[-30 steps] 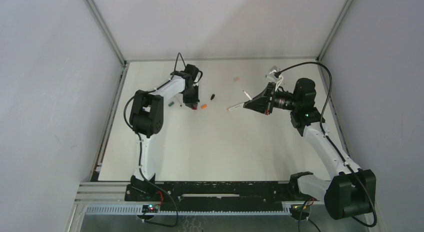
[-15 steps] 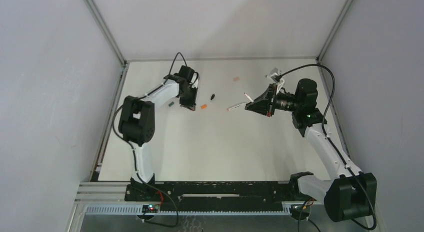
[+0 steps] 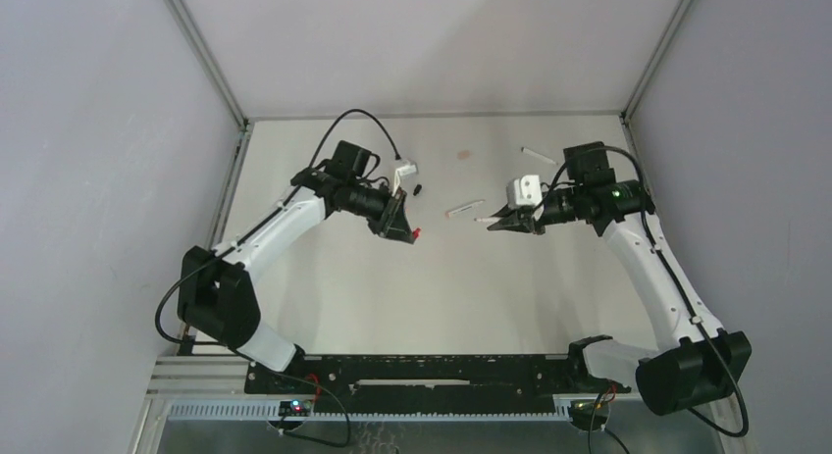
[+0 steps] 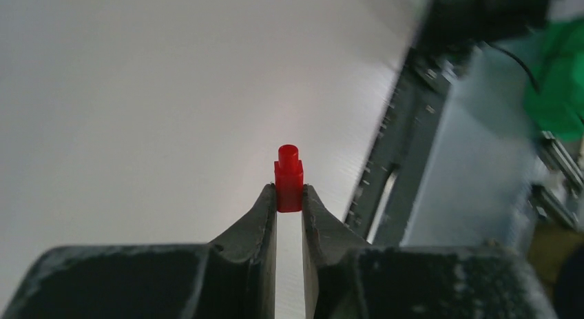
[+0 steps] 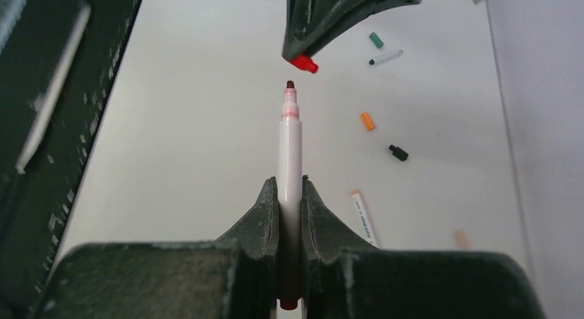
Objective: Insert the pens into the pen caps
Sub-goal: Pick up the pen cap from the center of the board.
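Note:
My left gripper (image 4: 289, 195) is shut on a red pen cap (image 4: 289, 178), which sticks out past the fingertips. In the top view that left gripper (image 3: 404, 228) hangs left of centre, with the red cap (image 3: 417, 233) at its tip. My right gripper (image 5: 290, 184) is shut on a white pen (image 5: 290, 150) whose dark red tip points at the red cap (image 5: 303, 63); a small gap separates them. In the top view the right gripper (image 3: 496, 223) faces left towards the left one. More pens (image 3: 465, 209) and caps lie loose on the table.
On the table lie a green cap (image 5: 376, 40), a pen (image 5: 386, 57), an orange cap (image 5: 368, 120), a black cap (image 5: 398, 152), an orange-tipped pen (image 5: 363, 218) and a pinkish patch (image 5: 461, 238). Another pen (image 3: 537, 155) lies at the back right. Walls enclose the table.
The left arm has lifted the red cap off the table and swung right towards the centre. The right gripper has turned with its pen, now facing the cap.

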Available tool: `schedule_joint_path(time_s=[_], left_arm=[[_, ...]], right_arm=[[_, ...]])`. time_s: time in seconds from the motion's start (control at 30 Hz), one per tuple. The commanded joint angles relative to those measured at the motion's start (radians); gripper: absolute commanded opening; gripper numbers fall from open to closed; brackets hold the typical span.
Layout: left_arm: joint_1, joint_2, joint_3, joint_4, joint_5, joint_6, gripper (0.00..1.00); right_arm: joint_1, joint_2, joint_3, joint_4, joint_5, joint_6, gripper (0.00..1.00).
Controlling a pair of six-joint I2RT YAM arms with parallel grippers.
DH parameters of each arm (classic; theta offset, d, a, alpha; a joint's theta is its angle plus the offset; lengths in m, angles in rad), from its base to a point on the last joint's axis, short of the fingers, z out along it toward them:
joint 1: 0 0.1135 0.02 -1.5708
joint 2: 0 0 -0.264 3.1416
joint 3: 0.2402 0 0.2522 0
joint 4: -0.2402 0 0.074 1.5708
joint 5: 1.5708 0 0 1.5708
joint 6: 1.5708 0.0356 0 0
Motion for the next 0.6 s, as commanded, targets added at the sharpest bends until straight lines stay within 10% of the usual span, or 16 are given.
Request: schedule_joint_path(time_s=[0.0,0.57], left_arm=[[-0.066,-0.031,0.053,-0.166,0.246,0.141,0.09],[-0.235,0.003,0.11,-0.257,0.415,0.149,0.08]], right_arm=[[0.064,0.038,0.076,-0.313,0.115,-0.52,0.0],[0.25,0.063,0.055,-0.299,0.294,-0.729,0.0]])
